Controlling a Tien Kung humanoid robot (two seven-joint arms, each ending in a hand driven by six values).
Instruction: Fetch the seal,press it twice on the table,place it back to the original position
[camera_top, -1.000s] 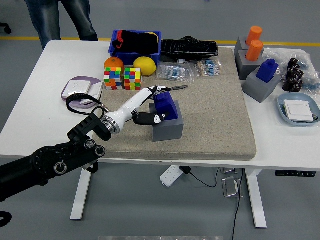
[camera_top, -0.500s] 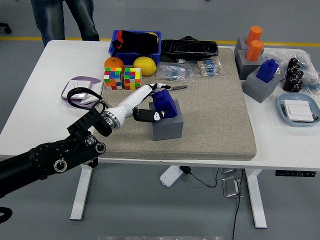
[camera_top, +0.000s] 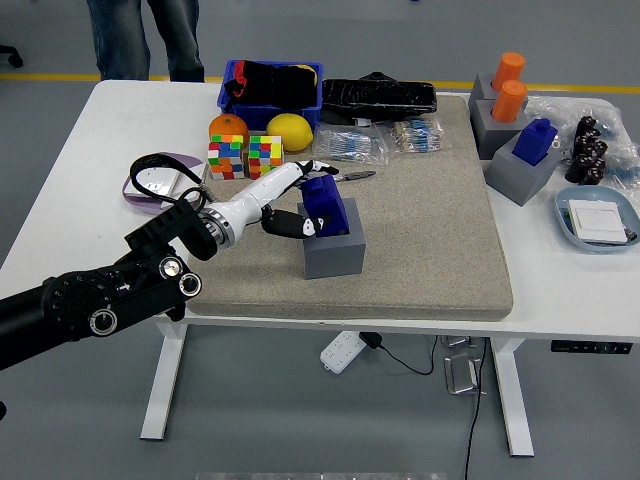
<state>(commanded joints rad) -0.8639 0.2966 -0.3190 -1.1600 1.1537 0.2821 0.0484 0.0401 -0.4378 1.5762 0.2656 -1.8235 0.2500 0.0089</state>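
Observation:
A blue seal (camera_top: 327, 208) stands in a grey block holder (camera_top: 334, 252) on the beige mat (camera_top: 430, 220), left of its centre. My left hand (camera_top: 305, 198) reaches in from the lower left and is shut on the blue seal, fingers over its top and the thumb on its left side. The seal looks slightly raised and tilted in the holder. My right arm is out of view.
Two colour cubes (camera_top: 246, 157), an orange (camera_top: 227, 126), a lemon (camera_top: 289, 131) and a blue bin (camera_top: 271, 85) lie behind the hand. More grey holders with a blue seal (camera_top: 535, 141) and orange seals (camera_top: 509, 88) stand at right. A person (camera_top: 145, 38) stands at the far left.
My left arm has drawn up and to the left, lifting the hand with the blue seal a little in its holder. The person at the top has stepped slightly right.

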